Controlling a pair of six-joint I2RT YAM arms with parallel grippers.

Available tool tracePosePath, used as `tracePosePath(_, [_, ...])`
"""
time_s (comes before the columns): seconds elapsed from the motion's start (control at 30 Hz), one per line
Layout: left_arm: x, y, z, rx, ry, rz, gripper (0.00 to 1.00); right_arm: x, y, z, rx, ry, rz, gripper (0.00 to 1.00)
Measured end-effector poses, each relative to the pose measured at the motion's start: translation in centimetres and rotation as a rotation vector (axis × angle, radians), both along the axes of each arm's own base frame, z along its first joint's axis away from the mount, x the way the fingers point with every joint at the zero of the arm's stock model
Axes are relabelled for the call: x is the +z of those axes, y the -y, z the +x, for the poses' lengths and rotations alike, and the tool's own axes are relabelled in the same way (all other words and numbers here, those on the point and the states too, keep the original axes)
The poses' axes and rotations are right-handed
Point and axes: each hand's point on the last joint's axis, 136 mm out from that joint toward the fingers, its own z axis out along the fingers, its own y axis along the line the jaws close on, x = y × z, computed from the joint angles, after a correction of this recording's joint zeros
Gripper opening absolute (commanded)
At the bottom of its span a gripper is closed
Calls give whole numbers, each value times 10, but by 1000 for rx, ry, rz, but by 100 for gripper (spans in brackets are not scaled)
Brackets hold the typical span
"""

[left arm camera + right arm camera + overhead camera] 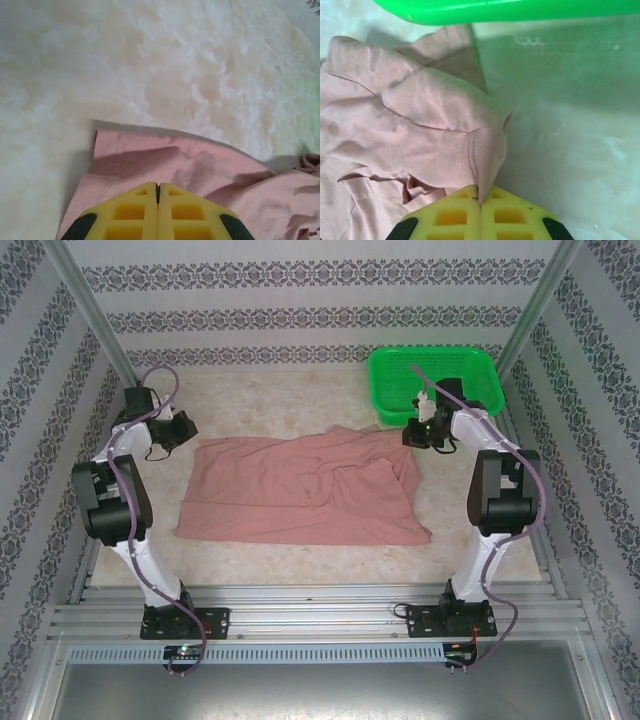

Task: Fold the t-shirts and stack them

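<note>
The left end effector (178,430) is being held fully closed, its yellow fingers (135,210) pressed together with no gap. It is being kept low over one far corner of the dusty pink t-shirt (300,490). In the left wrist view the t-shirt (200,165) is lying directly under and just ahead of the left end effector (157,186), and it is lying loose below the closed tips, with no cloth pinched there. A hemmed edge is being shown just ahead and to the left of the tips, with the pale mottled tabletop (150,60) beyond it. The right end effector (420,432) is likewise being held closed, at the opposite far corner. In the right wrist view a bunched fold of the t-shirt (420,125) is being gripped between the tips of the right end effector (480,189), and the rest of the cloth is being left crumpled ahead and to the left. The green basket (430,352) is standing just beyond this end effector, its wall (520,10) touching the cloth's far edge, while bare tabletop (570,125) is lying to the right.
</note>
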Motion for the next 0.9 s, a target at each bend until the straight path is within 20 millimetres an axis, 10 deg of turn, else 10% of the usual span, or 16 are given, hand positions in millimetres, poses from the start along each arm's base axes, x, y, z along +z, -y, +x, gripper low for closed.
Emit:
tracePosePath(0.1, [-3, -4, -7, 21, 0, 8, 11, 2, 5, -3, -4, 3, -33, 0])
tracePosePath(0.33, [-20, -7, -6, 65, -42, -23, 67, -4, 12, -9, -1, -22, -96, 0])
tracePosePath(0.9, [-62, 1, 39, 46, -134, 42, 67, -22, 12, -25, 5, -81, -114, 0])
